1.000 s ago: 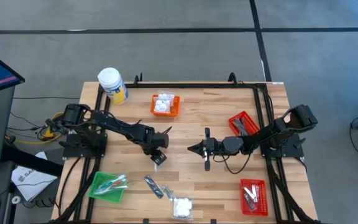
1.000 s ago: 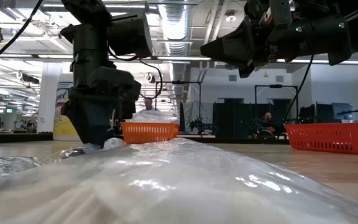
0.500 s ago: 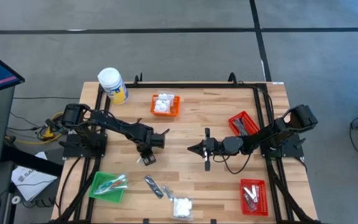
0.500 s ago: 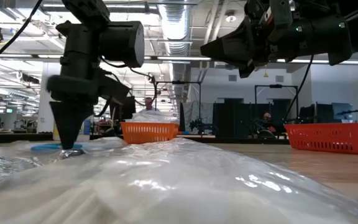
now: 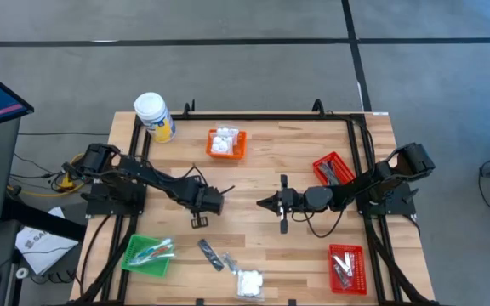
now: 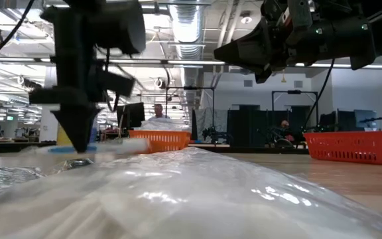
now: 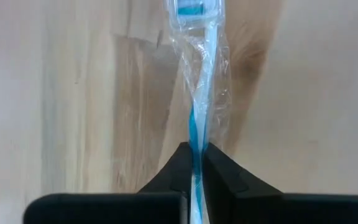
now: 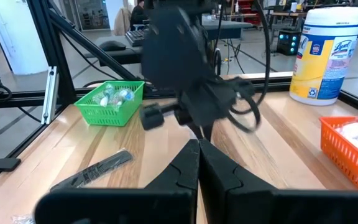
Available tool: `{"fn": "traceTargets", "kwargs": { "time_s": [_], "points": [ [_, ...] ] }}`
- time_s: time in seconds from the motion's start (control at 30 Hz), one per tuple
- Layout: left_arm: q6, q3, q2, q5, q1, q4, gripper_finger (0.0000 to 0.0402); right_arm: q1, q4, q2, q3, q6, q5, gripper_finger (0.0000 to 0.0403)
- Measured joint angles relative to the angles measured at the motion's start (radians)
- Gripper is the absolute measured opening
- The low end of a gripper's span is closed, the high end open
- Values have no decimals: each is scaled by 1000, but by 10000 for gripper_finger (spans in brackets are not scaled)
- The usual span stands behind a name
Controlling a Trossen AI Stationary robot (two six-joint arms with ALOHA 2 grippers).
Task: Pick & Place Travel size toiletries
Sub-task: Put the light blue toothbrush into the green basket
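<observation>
- Left gripper (image 7: 194, 163) is clamped on a thin clear-wrapped stick (image 7: 199, 93), which has a blue core; the two fingers press on it from both sides. In the high view this gripper (image 5: 199, 220) is over the wooden table (image 5: 262, 166), left of the middle.
- In the low view the stick (image 6: 78, 149) lies about level, just above the table top, under the left gripper (image 6: 79, 143).
- Right gripper (image 5: 267, 203) hangs near the middle of the table with its fingers together and nothing between them.
- A dark sachet (image 5: 210, 253) and a white lumpy packet (image 5: 248, 281) lie on the table near the front edge.
- The green basket (image 5: 148, 255) is at the front left and holds some wrapped items.
- The orange basket (image 5: 227, 143) holds white packets; two red baskets (image 5: 333, 169) stand on the right side.
- A big white-lidded jar (image 5: 154, 116) stands at the back left corner.
</observation>
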Motion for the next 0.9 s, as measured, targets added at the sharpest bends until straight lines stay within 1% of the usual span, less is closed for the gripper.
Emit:
{"fn": "traceTargets", "kwargs": {
  "time_s": [0.13,0.27,0.37,0.5,0.6,0.7,0.9],
  "points": [
    [-75,0,-100,-27,-53,-20,8,0,-11,0,0,0,0,0],
    [-180,1,-254,-69,-131,-38,7,0,-15,0,0,0,0,0],
    [-263,2,-369,-108,-213,-65,7,0,-15,0,0,0,0,0],
    [-347,2,-476,-129,-336,-95,7,0,-15,0,0,1,0,0],
    [-396,2,-517,-141,-415,-116,7,0,-14,0,0,1,0,0],
    [-456,2,-524,-144,-482,-136,7,0,-14,0,0,1,0,0],
    [-660,2,-490,-81,-596,-221,7,-1,-14,0,0,1,0,0]
  ]
}}
